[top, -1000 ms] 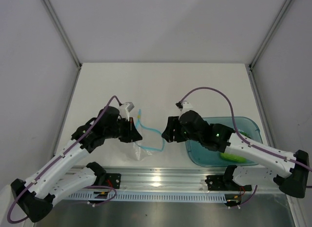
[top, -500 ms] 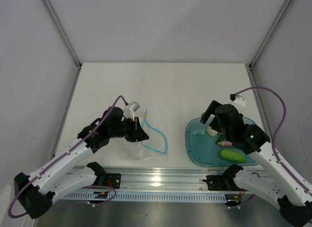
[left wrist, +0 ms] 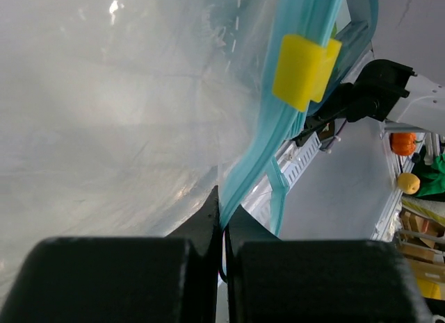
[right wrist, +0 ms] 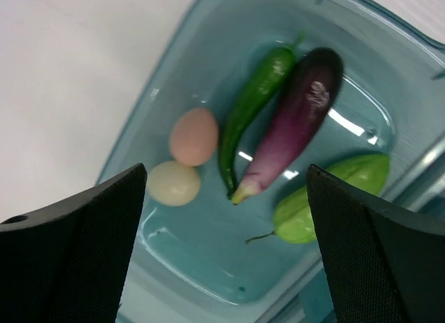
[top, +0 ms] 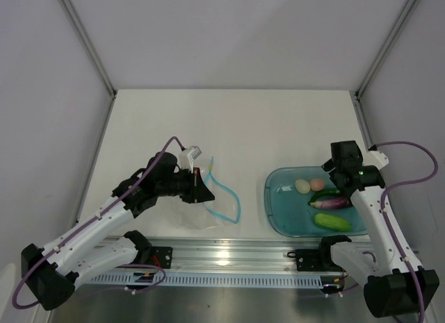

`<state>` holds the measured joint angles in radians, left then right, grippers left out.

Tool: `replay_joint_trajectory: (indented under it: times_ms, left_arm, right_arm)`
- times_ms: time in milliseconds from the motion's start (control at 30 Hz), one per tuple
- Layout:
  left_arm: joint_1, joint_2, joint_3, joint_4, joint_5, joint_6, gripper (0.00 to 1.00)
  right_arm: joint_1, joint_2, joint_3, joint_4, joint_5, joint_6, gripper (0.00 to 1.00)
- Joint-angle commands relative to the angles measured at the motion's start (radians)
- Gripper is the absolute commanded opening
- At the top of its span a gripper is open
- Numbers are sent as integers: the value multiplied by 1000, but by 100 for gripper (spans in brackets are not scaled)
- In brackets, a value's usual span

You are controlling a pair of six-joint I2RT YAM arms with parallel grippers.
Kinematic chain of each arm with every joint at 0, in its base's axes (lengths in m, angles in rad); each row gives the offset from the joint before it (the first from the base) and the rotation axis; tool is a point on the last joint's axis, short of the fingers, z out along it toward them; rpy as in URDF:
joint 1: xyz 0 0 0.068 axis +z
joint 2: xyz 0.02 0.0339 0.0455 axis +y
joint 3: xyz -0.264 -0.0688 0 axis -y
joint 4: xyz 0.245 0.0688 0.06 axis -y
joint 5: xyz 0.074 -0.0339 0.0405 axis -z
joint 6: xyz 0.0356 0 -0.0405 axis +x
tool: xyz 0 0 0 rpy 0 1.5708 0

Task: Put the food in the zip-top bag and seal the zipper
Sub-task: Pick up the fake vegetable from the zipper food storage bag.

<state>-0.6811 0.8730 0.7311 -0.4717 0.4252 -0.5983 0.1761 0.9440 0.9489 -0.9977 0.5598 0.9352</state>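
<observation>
Bag (top: 197, 213) lies by the tabletop's (top: 243, 128) near edge, left of centre, and looks empty. Left gripper (left wrist: 222, 222) has its jaws pinched tight on the zipper (left wrist: 261, 146). Expect limp, slippery film, so hold it by that stiffer strip.

Tray (top: 278, 222) at the near right corner holds all the food: cream egg (right wrist: 173, 183), pink egg (right wrist: 194, 136), pepper (right wrist: 252, 108), eggplant (right wrist: 292, 118) and cucumber (right wrist: 334, 198). You should find them light, hard and smooth; grip each across its middle. Right gripper (right wrist: 224, 171) hovers above, jaws wide apart, holding nothing.
</observation>
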Motion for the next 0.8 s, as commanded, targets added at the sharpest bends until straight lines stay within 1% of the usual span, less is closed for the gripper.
replay_joint_trajectory:
  times_ms: [0,100,133,200,233,333,400,500,567,767]
  left_arm:
    - [-8,14,11,33,55,-11,1]
    - [-9,37,34,7,73,2,0]
    - [-8,53,50,-13,78,6,1]
    - [-8,64,80,-33,80,15,1]
    - [-9,69,86,-44,80,18,1]
    - [-9,75,105,-45,90,14,1]
    - [-11,84,114,-47,101,11,1]
    - [-11,92,125,-54,107,14,0]
    - [-12,90,125,-58,107,14,1]
    - [-12,75,117,-71,106,23,1]
  right_arm:
    - [-113,13,-51,-4,40,57,96]
    - [-167,12,-103,2,25,80,95]
    - [-228,7,-119,22,14,79,95]
    - [-279,4,-163,63,-29,67,94]
    - [-333,7,-176,76,-46,60,94]
    - [-421,24,-209,117,-89,36,92]
    - [-449,36,-219,133,-100,27,92]
    - [-483,52,-243,204,-148,-6,91]
    - [-498,62,-259,232,-166,-15,89]
    - [-501,133,-286,323,-198,-9,85]
